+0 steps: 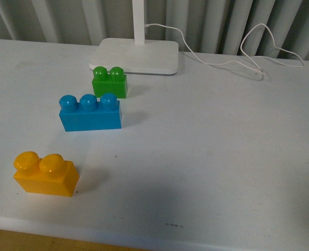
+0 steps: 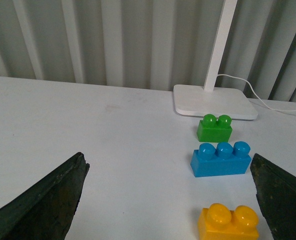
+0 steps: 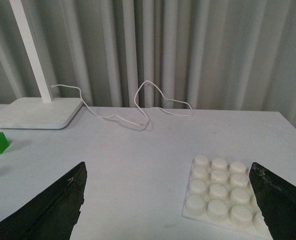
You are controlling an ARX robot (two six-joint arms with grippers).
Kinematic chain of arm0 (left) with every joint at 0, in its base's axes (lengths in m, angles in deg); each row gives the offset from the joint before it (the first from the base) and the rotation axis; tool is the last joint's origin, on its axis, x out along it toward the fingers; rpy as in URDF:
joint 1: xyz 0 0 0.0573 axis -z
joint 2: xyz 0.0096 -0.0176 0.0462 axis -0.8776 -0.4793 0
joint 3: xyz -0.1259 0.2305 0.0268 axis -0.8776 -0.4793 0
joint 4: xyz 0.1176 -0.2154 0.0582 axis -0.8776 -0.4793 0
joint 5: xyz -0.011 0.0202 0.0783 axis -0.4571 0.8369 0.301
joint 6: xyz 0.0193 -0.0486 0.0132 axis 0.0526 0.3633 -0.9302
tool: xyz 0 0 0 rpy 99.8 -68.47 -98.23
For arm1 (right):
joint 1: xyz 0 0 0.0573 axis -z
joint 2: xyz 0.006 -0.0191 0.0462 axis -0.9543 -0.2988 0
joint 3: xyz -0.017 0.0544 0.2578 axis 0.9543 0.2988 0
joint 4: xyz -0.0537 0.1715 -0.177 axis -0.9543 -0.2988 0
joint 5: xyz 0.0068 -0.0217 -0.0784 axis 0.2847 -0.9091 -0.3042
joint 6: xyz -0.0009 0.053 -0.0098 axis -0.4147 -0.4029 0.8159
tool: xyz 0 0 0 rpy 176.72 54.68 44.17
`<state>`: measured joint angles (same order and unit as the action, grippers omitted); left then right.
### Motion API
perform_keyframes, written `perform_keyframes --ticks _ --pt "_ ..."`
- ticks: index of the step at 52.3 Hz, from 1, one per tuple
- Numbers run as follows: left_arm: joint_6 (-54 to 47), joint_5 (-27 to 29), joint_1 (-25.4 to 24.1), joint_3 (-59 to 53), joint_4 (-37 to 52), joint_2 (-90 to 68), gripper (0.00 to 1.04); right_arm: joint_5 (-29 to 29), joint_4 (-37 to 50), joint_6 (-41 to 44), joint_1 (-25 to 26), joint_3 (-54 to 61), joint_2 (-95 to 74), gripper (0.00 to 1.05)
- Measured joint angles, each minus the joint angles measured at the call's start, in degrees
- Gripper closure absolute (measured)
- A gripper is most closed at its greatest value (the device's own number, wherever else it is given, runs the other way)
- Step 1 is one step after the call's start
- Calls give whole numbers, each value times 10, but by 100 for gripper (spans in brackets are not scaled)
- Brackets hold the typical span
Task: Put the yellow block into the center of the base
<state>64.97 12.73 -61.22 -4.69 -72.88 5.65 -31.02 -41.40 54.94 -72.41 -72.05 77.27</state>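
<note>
Yellow block (image 1: 45, 175): two-stud brick, upright, near left corner of the white table (image 1: 222, 157), close to the near edge. Standing alone, well apart from the base.

Left gripper (image 2: 168, 162): jaws spread wide. Both dark fingers (image 2: 47, 200) show in the left wrist view, and the yellow block sits low in that view, close to one finger but not touching it.

Blue brick (image 1: 90, 112): three studs, upright, farther back than the yellow block and slightly right of it.

Green brick (image 1: 109, 82): two studs, upright, just behind the blue brick, right in front of the lamp foot.

Lamp foot (image 1: 138, 55): smooth white slab at the far edge, with a white post (image 1: 138, 21) rising from it.

Cable (image 1: 222, 63): thin, white, running in loops rightward from the post along the far side of the table.

Base (image 3: 223, 192): white studded plate, flat on the table, seen only in the right wrist view, studs bare, well apart from the lamp foot and the green brick.

Right gripper (image 3: 168, 170): jaws spread wide, the base just beside one finger (image 3: 280, 205).
</note>
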Motion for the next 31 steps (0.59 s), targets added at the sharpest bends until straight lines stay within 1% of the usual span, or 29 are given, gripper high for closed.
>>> perform_keyframes --ticks 31 --pt "0 0 0 0 0 0 6 0 0 0 0 0 0 9"
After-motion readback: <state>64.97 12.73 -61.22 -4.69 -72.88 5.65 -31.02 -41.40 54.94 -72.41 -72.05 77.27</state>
